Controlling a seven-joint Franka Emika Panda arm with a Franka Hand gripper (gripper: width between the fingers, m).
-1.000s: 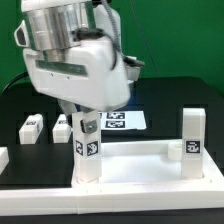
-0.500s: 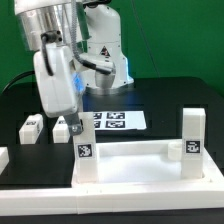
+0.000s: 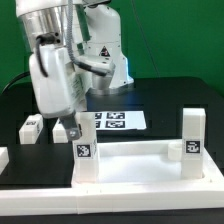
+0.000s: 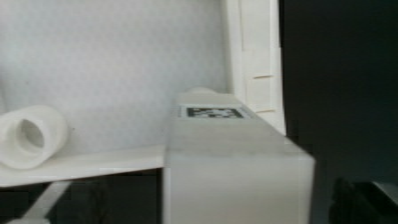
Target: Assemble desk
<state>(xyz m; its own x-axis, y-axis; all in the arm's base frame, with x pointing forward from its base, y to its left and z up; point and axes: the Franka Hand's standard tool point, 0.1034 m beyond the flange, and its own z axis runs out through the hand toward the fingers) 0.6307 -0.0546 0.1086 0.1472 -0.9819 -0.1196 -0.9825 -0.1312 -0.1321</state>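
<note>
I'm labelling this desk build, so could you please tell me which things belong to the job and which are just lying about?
Job: tabletop, standing leg, second standing leg, loose leg, second loose leg.
Lying about: marker board.

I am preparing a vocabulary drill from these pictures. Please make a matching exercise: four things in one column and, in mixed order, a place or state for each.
Things:
1. tabletop
2. marker board
3. loose legs
4. standing legs

Places or states:
A. upright, at two corners of the tabletop
B. lying on the black table, at the exterior view's left
C. nearest the camera, rim facing up
D. flat behind the tabletop, printed with tags

Pairs: 1-C; 2-D; 3-B; 4-A
</note>
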